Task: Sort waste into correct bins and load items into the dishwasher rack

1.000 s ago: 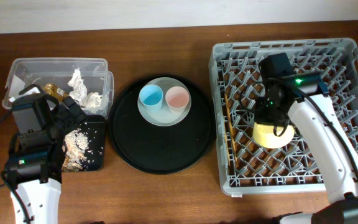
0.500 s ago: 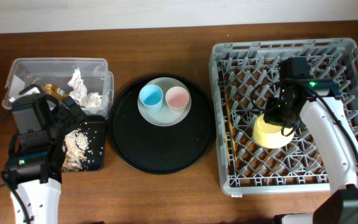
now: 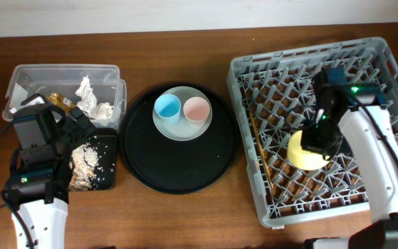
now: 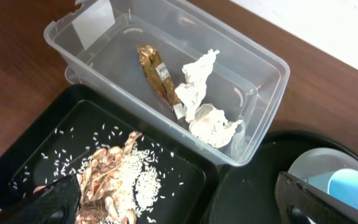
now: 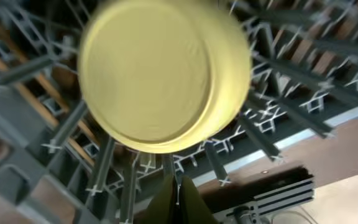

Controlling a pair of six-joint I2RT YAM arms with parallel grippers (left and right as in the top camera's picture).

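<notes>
The right end effector (image 3: 318,140) is hanging over the yellow bowl (image 5: 160,74), pressing close against its rim side in the overhead view. Its wrist view is blurred and shows both fingertips closed together below the bowl, so I cannot tell whether it is gripping or free. The bowl is lying upside down among the pegs of the dishwasher rack (image 3: 271,90), which is sitting askew along the table's (image 3: 185,221) right edge. The wooden chopsticks (image 3: 261,155) are lying in the rack near its left wall.

The left end effector (image 4: 182,202) is idling spread wide and empty above the shallow black tray (image 4: 61,130) of food scraps (image 4: 120,171) by the left edge. The crumpled paper (image 4: 197,81) and wrapper (image 4: 154,71) are resting in the clear tub (image 3: 61,72) at the far left corner.

The waste looks sorted, so the loading step seems to be in hand. The blue cup (image 3: 167,107), pink cup (image 3: 197,108) and plate (image 3: 182,131) are waiting on the round black tray (image 3: 178,166) mid-table. The next move probably calls for letting go, rising above the pegs and reaching for a cup.
</notes>
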